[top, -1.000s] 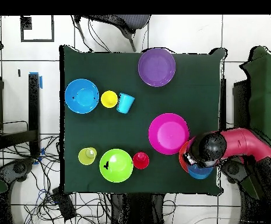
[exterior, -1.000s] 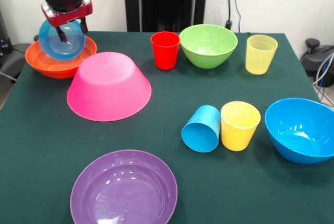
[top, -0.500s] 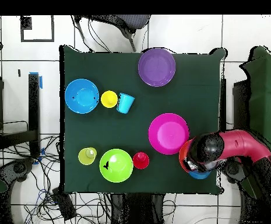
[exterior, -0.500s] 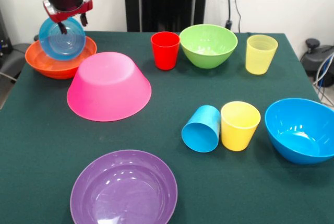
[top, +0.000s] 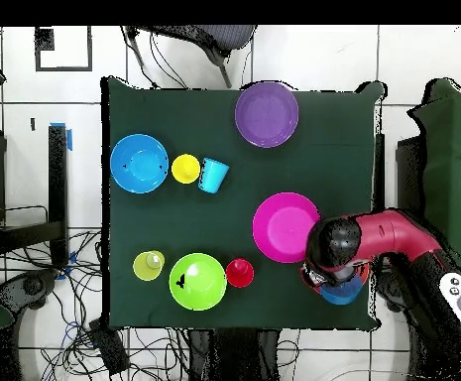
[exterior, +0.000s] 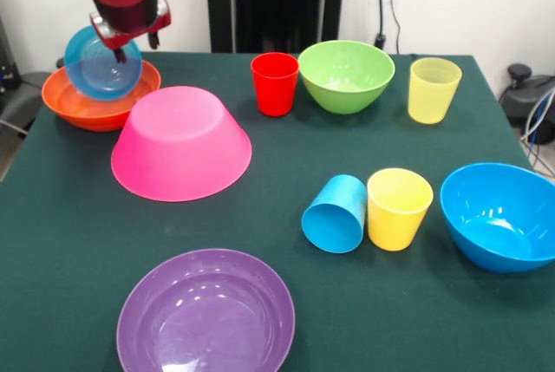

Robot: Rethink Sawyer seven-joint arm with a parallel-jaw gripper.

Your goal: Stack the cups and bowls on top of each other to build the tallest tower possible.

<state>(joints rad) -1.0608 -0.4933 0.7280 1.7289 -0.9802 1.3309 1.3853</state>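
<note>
Gripper (exterior: 130,42) is open by the small blue bowl's rim at two o'clock, the bowl resting tilted in the orange bowl (exterior: 65,101). Likely light, stiff, glossy-slick; thin rim looks the only purchase.

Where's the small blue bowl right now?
In the front view, the small blue bowl is at far left, tilted on its side and resting in the orange bowl, just behind the upside-down pink bowl.

No legible text, label, brand, number or sign on any cup, bowl or surface.
</note>
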